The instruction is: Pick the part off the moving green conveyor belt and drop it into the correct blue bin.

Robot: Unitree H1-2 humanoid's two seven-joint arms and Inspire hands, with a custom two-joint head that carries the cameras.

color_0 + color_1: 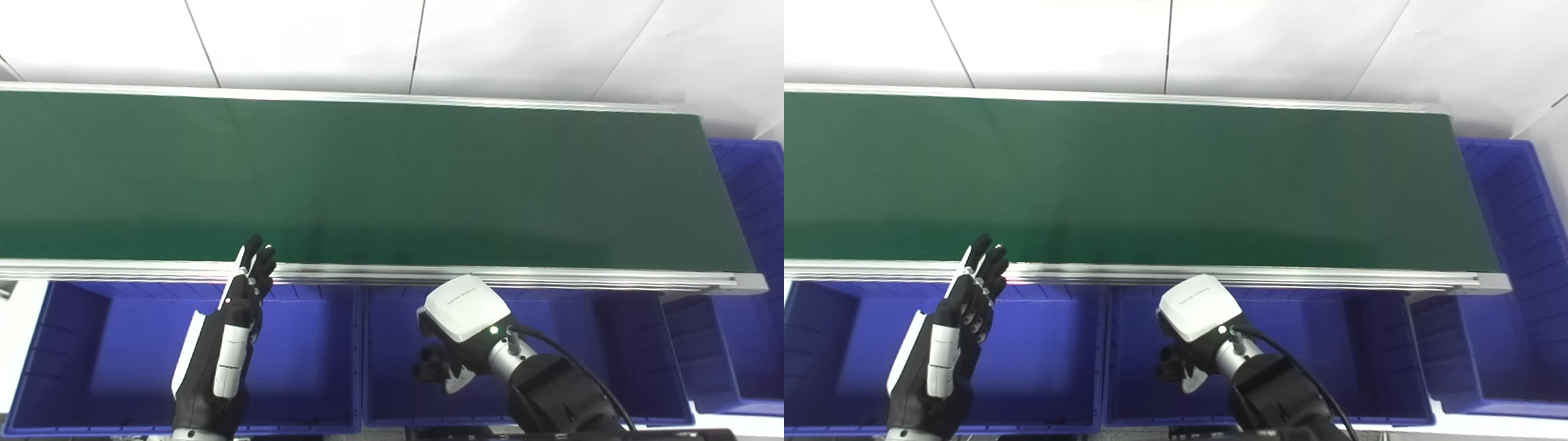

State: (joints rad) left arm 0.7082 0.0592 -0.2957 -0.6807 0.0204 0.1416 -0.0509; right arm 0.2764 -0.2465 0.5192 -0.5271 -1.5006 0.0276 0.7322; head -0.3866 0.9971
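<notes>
The green conveyor belt (392,177) runs across the view, and I see no part on it. My left hand (236,331) is open with its fingers straight, above the left blue bin (79,343). Its fingertips (260,248) reach the belt's front rail. My right hand (465,315) hangs over the middle blue bin (582,349) with its white back towards me and its dark fingers (436,366) pointing down. The hand hides whether anything is in them. No part shows in the bins.
A silver rail (490,277) edges the belt's near side, above the row of blue bins. Another blue bin (695,343) stands at the right, past the belt's right end. White floor tiles lie beyond the belt.
</notes>
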